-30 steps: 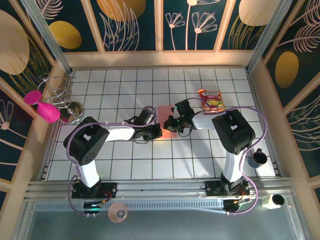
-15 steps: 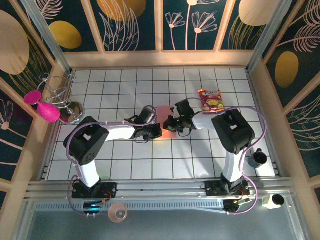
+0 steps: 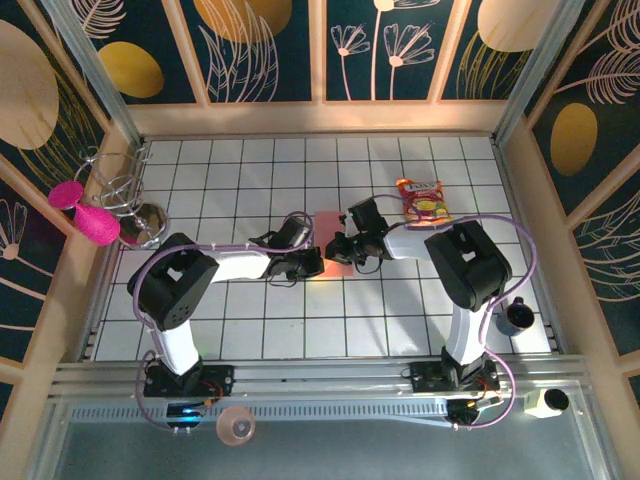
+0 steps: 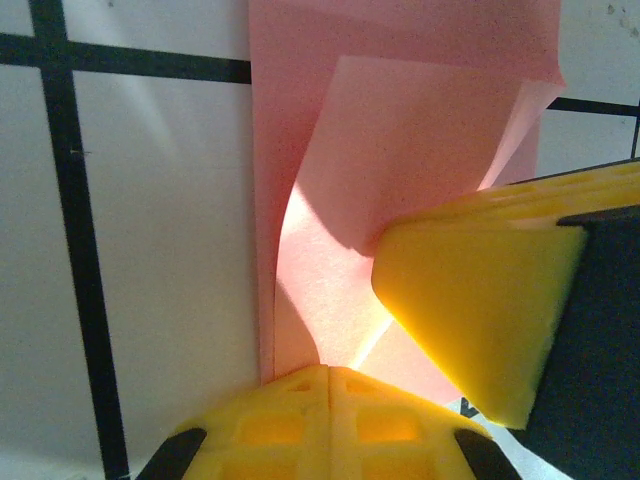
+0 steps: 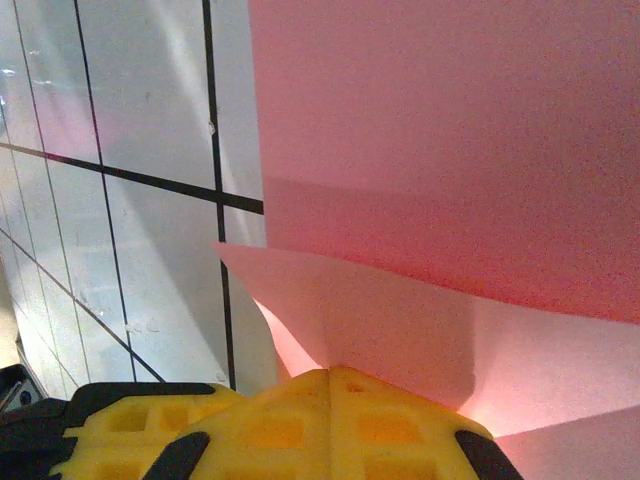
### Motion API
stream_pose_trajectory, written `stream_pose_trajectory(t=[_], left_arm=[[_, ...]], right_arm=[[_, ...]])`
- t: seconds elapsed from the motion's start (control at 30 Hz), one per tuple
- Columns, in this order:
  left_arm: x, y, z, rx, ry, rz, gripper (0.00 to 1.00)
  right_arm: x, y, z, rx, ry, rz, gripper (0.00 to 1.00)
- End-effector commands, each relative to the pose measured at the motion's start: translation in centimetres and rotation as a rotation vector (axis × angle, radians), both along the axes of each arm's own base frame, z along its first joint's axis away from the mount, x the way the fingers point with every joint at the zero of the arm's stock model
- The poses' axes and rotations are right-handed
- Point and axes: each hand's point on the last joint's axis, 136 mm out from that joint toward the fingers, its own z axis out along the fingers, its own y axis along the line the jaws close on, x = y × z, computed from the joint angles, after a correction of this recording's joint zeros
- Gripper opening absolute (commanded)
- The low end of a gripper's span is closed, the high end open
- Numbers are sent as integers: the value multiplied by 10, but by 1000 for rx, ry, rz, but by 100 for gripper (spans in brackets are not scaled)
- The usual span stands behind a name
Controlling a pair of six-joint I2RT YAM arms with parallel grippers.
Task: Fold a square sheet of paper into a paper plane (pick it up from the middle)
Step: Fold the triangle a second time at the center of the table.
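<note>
The salmon-pink sheet of paper (image 3: 328, 232) lies folded on the white tiled table (image 3: 400, 300), mid-table, between both grippers. My left gripper (image 3: 312, 264) is at its near-left edge and my right gripper (image 3: 341, 250) at its right side. In the left wrist view the yellow fingers meet at the left gripper (image 4: 331, 372), shut on a raised flap of the paper (image 4: 400, 140); the other arm's yellow finger (image 4: 470, 310) presses in from the right. In the right wrist view the right gripper (image 5: 328, 372) is shut on a lifted pointed flap of the paper (image 5: 450, 150).
A red-and-yellow snack packet (image 3: 423, 200) lies just right of the right arm's wrist. Magenta discs (image 3: 85, 215) and a wire rack (image 3: 118, 185) stand at the left wall. A dark cup (image 3: 515, 316) sits at the right edge.
</note>
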Motion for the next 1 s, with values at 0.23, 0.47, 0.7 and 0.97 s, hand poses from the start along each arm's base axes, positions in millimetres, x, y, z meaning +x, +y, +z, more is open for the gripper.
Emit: stream_pose_trajectory(t=[0.23,0.47,0.7,0.97], left_arm=[[-25,31,-36,131,109,43,0],[-30,33,-40,121,122,47,0],[-23,26,-32,107,99,34,0],[-13,18,-22,92,74,23,0]], right_arm=[[34,-53,-36,-96,17,-98,0],[81,-87,-21,-97,-59,-196,0],[89,-82,25,-51,-162,-189,0],[43,-38,40,25,-149,-75,0]])
